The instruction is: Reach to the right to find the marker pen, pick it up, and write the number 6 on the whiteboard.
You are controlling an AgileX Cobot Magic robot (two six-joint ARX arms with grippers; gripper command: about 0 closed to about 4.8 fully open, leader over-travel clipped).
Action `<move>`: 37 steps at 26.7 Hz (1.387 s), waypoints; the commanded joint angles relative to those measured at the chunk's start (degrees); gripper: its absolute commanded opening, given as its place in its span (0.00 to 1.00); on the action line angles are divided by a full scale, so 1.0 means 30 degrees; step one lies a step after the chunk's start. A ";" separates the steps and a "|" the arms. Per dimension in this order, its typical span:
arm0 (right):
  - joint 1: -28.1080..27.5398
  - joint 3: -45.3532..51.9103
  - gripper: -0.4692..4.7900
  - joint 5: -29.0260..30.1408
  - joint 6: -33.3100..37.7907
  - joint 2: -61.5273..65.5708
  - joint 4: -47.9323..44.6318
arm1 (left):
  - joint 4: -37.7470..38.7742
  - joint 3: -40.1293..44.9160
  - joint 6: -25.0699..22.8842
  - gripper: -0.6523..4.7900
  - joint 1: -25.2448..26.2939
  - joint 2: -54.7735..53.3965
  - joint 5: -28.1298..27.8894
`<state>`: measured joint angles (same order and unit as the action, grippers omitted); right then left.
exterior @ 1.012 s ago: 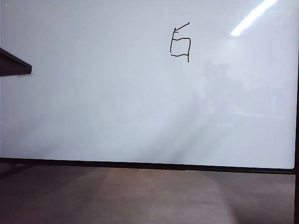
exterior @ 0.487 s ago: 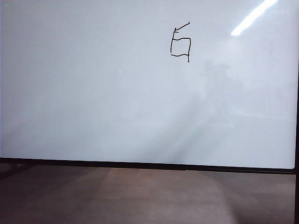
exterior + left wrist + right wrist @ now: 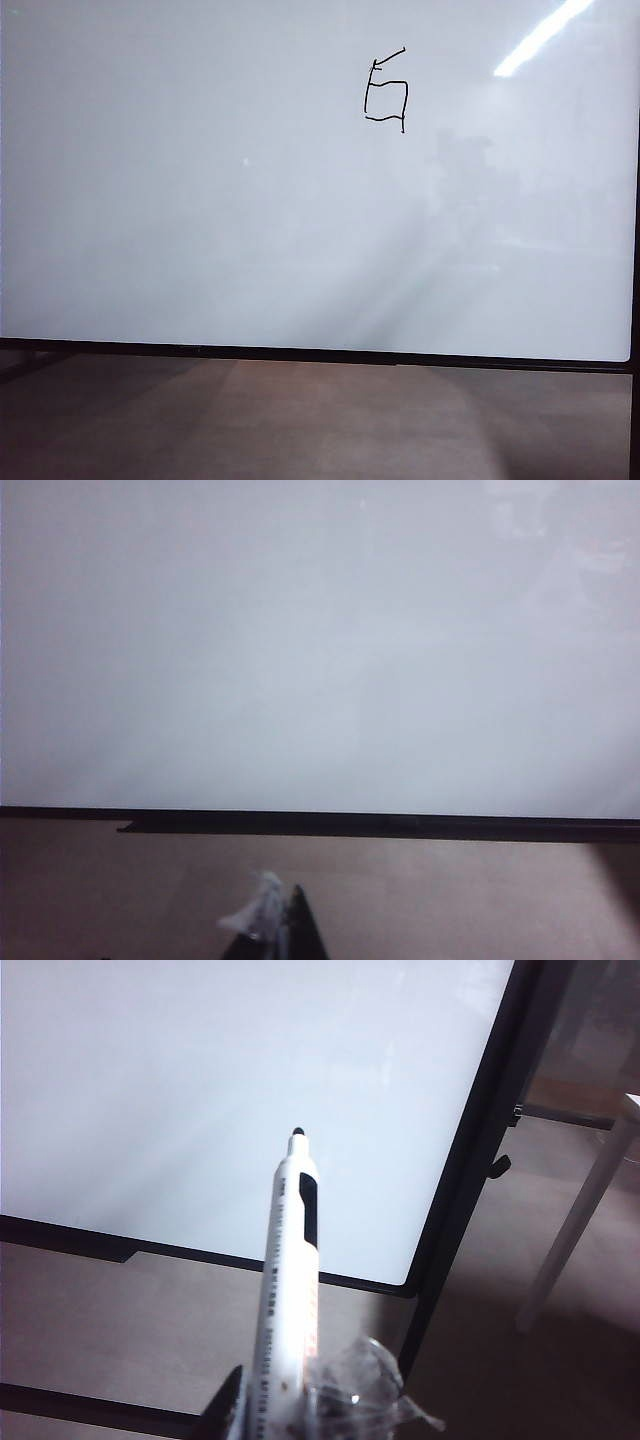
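The whiteboard [image 3: 200, 200] fills most of the exterior view, and the number 6 [image 3: 386, 84] stands on it in thin black line at the upper right. Neither gripper shows in that view. In the right wrist view my right gripper [image 3: 285, 1415] is shut on the marker pen [image 3: 290, 1260], a white barrel with a black clip and black tip. The tip points at the whiteboard [image 3: 200, 1080] near its lower corner and is off its surface. In the left wrist view my left gripper [image 3: 283, 912] is shut with nothing in it, low in front of the whiteboard [image 3: 300, 650].
The board's black frame [image 3: 320, 354] runs along its lower edge above a brown floor [image 3: 320, 420]. Its upright post [image 3: 470, 1160] and a white furniture leg [image 3: 580, 1220] stand beside the board's corner. A ceiling light is reflected [image 3: 540, 35] at the upper right.
A dark part of the left arm that stuck in at the exterior view's left edge has gone from view. The 6 and the board look the same.
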<state>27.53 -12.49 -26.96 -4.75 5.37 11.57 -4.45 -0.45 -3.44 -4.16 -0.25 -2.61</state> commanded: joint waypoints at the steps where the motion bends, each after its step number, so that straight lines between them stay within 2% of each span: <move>1: 0.0022 -0.0087 0.13 0.0007 0.0080 0.0007 -0.0211 | -0.0270 -0.0022 -0.0153 0.12 -0.0022 0.0007 -0.0058; 22: -0.0270 0.0117 0.13 -0.0211 0.0080 -0.0029 -0.0350 | -0.0240 -0.0015 -0.0153 0.12 -0.0015 0.0007 -0.0051; 25: -0.1559 0.0663 0.13 0.0284 0.0080 -0.0306 -0.0699 | -0.0240 -0.0015 -0.0146 0.12 -0.0015 0.0007 -0.0036; 32: -0.6550 0.2266 0.13 0.6360 0.0102 -0.1727 -0.2310 | -0.0240 -0.0015 -0.0153 0.12 -0.0015 0.0007 -0.0044; 37: -0.8670 0.3381 0.13 0.7111 0.0765 -0.1749 -0.4444 | -0.0240 -0.0022 -0.0146 0.12 0.0036 0.0007 -0.0044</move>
<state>2.20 -3.16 -6.28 -3.49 0.10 2.48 -4.47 -0.45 -3.62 -4.12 -0.21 -2.63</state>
